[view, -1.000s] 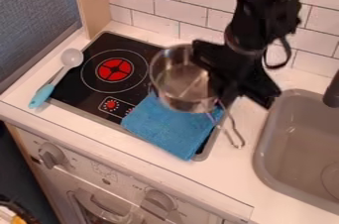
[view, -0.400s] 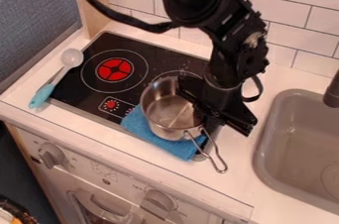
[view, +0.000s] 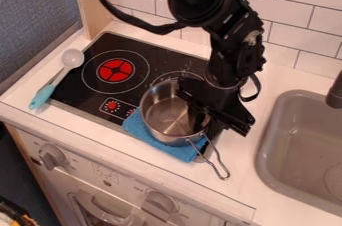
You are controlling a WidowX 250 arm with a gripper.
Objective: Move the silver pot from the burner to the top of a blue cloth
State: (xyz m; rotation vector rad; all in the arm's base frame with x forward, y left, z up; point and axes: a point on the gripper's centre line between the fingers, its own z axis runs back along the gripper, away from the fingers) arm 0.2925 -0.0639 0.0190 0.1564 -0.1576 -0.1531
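Hovering or resting over blue cloth: silver pot, stovetop's front-right corner.
End effector is meeting its rim; grip cannot be told.

Silver pot: mouth up, over the blue cloth; contact beneath hidden by the pot. Wire handle extends past the cloth, above the white surface. Black gripper at the pot's rim, on the sink side, jaws' spacing unclear. Cloth lies across the near edge of the black stovetop. Spoon, grey bowl, light-blue handle: at the stovetop's left edge. Grey sink to the stovetop's right.
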